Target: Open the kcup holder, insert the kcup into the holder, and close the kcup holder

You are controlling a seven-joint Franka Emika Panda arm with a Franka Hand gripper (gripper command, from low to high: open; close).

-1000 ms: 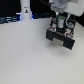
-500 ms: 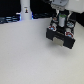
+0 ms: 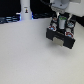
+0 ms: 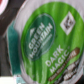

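Observation:
The kcup holder [image 3: 61,35], a black boxy unit, stands on the white table at the exterior view's upper right. My gripper [image 3: 63,21] hangs right above it, with the white arm rising out of the picture. A spot of green shows between the fingers: the kcup [image 3: 64,18], held just over the holder's top. In the wrist view the kcup's bright green round top [image 4: 47,37] with white lettering fills almost the whole picture, very close to the camera. The fingers and the holder's drawer fronts are too blurred to make out.
A white upright object [image 3: 25,10] with a blue glow beside it stands at the back, towards the exterior view's left, in front of a dark band. The pale table [image 3: 25,57] spreads out in front of the holder.

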